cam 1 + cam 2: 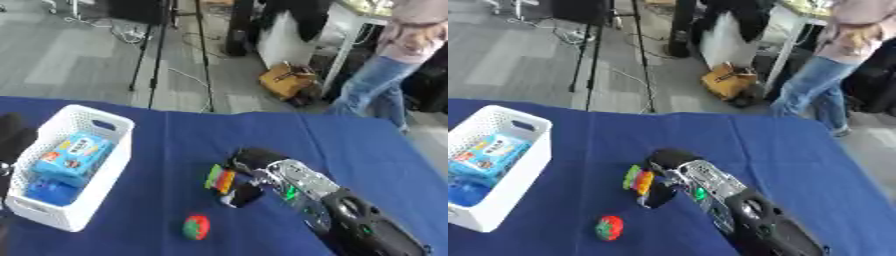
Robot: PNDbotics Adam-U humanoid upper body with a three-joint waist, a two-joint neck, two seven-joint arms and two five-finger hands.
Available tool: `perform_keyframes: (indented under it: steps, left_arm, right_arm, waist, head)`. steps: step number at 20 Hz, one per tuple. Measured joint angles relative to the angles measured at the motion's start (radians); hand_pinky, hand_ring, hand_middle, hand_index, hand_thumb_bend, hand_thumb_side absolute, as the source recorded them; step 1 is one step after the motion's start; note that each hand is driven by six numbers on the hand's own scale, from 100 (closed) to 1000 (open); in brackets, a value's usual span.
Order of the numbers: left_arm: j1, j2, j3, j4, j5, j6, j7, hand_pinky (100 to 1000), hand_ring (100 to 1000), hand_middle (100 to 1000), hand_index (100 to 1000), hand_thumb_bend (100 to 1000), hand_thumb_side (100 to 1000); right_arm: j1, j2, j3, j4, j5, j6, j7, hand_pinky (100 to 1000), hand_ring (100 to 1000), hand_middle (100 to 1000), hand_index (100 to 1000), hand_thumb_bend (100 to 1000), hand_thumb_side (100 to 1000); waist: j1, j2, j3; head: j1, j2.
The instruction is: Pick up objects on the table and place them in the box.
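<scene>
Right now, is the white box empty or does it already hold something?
Not empty. The white box holds a light blue packet and a darker blue item; there is room left.

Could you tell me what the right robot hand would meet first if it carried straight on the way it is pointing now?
The right robot hand points up-left across the blue tablecloth. The multicoloured object sits right at its fingers, so that comes first; whether they already touch is unclear. Further along that line stands the white basket.
</scene>
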Motion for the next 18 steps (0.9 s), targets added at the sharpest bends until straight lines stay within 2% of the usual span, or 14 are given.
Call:
perform_keyframes:
  steps: [2, 3, 13, 18]
  left_arm:
    - [0.001, 0.000, 0.000, 0.000, 0.000, 0.001, -0.001, 942, 902, 886, 865, 100, 1000]
    - [0.002, 0.000, 0.000, 0.000, 0.001, 0.001, -0.002, 941, 902, 886, 865, 100, 1000]
    - [0.008, -0.004, -0.003, 0.000, 0.006, -0.001, -0.008, 942, 903, 887, 866, 100, 1000]
    - [0.009, -0.004, -0.006, 0.000, 0.009, -0.002, -0.011, 942, 903, 888, 867, 100, 1000]
  right_arm:
    - [0.000, 0.000, 0.000, 0.000, -0.001, 0.003, -0.002, 990, 942, 692, 792, 474, 574]
    - [0.000, 0.000, 0.000, 0.000, -0.001, 0.004, -0.003, 989, 942, 697, 797, 480, 620]
    - [-0.008, 0.000, 0.000, 0.000, -0.010, 0.031, -0.004, 993, 945, 679, 782, 466, 621]
    - [-0.008, 0.000, 0.000, 0.000, -0.010, 0.037, -0.007, 994, 941, 639, 756, 406, 617]
  waist:
    - [0.000, 0.000, 0.000]
    - [0.000, 0.000, 0.000]
    - [-0.002, 0.000, 0.002]
    - [-0.005, 0.000, 0.002]
  head:
    - [0.000, 0.000]
    - [0.000, 0.000]
    - [-0.009, -0.001]
    - [-0.009, -0.001]
